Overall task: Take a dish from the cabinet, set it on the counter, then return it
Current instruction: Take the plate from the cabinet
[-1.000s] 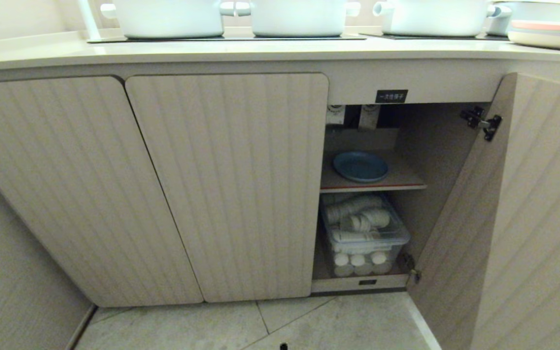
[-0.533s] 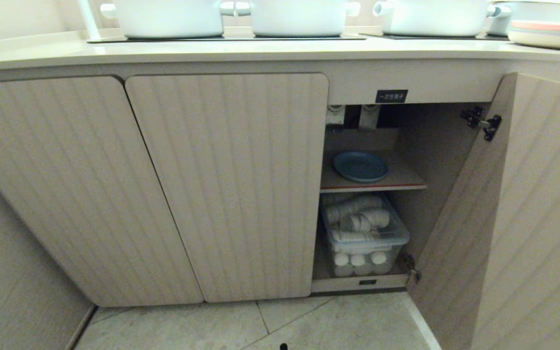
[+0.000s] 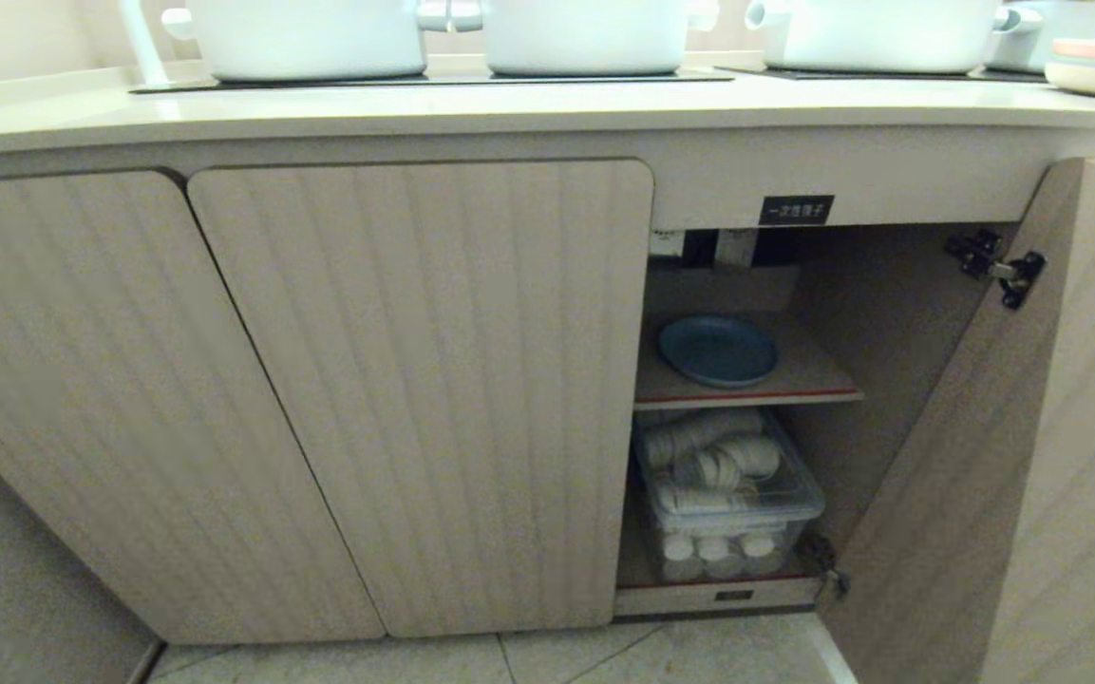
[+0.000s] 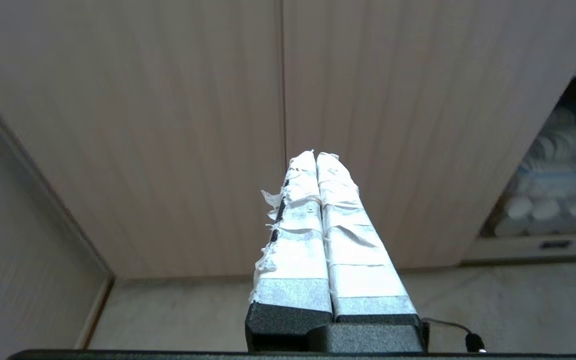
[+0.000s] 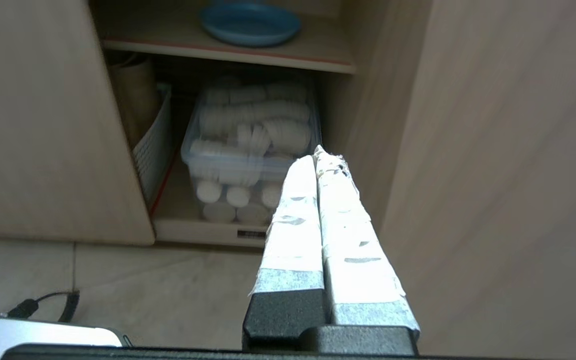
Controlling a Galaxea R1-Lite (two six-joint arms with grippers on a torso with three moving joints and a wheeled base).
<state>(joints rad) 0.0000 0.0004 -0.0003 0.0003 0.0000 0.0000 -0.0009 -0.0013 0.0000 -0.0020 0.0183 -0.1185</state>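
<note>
While the dish [image 3: 718,351] rests on the cabinet [image 3: 414,380] shelf, both the left gripper [image 4: 316,156] and right gripper [image 5: 317,152] are pressed closed, empty

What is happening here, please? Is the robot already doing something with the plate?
Not yet. The blue dish lies untouched on the inner shelf of the cabinet, whose right door stands open. Below it sits a clear box of white cups. The left claw and right claw are both shut and empty, low in front of the cabinet. White pots stand on the counter.
</note>
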